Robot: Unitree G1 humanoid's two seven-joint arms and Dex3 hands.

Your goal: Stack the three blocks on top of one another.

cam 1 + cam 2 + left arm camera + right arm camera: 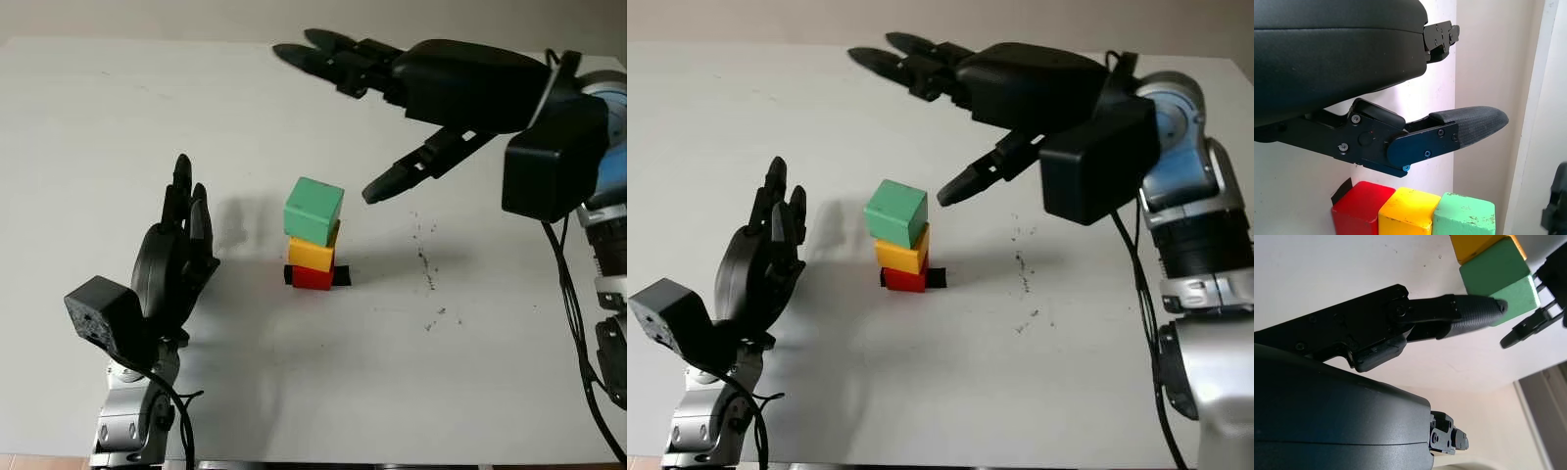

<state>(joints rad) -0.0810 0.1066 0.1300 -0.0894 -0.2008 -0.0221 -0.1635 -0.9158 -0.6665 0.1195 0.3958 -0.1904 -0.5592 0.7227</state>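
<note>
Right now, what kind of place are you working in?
Probably a lab test bench: a bare white table holding a stack of green block, yellow block and red block, with left hand and right hand open nearby.

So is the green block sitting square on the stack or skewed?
Skewed but on. The green block rests atop the yellow block, twisted and overhanging it; the red block is underneath. Neither hand touches it.
</note>
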